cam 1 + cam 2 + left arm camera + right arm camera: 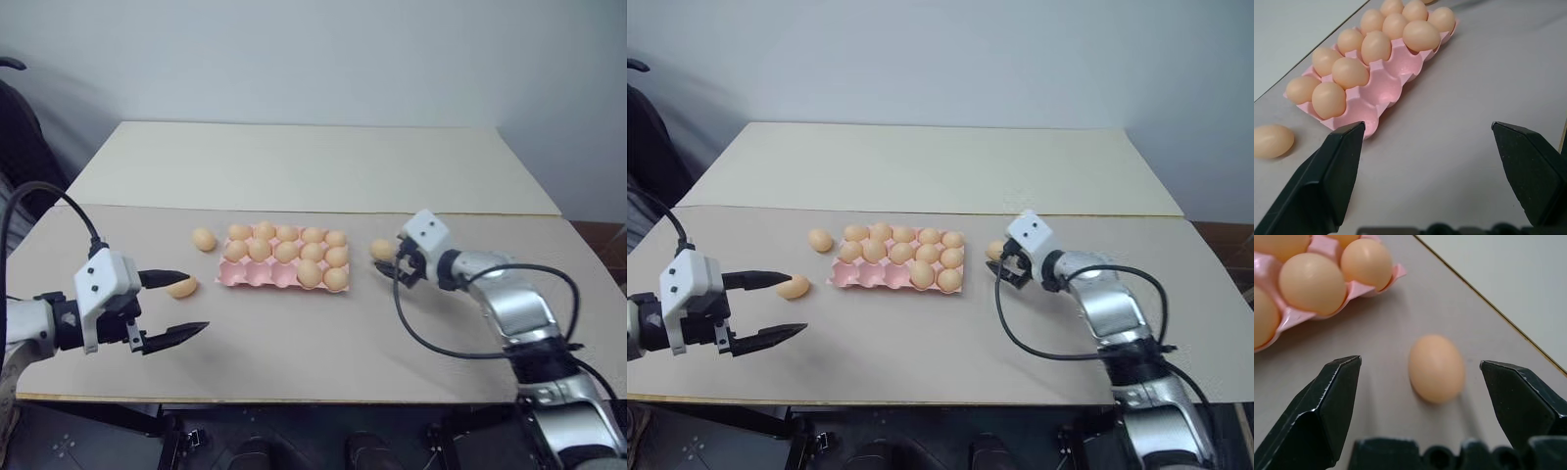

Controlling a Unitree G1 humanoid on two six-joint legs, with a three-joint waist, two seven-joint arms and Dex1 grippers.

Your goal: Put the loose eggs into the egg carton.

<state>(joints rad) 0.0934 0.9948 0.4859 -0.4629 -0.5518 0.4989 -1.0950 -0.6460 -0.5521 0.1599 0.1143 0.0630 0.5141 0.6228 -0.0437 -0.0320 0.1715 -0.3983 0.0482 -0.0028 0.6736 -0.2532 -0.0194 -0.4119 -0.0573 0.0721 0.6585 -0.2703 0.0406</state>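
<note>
**Right hand at the egg beside the carton**

I had the right hand [392, 262] low over the desk [323, 352], its two black fingers [1334, 401] spread wide apart with nothing between them but bare desk. One loose egg [1436, 368] lay just ahead of that gap, on the desk off the right end of the pink egg carton [257, 279]. I could not tell from the head views whether the fingertips touched it; the wrist view suggested they stood clear.

The left hand [176, 305] hung near the front left of the desk, fingers likewise spread and empty. A second loose egg [182, 286] lay beside its upper finger, and a third [204, 239] sat just off the carton's left end.

The carton lay mid-desk, its back two rows full. In the front row I saw eggs in the two rightmost cups and empty cups to their left.
</note>
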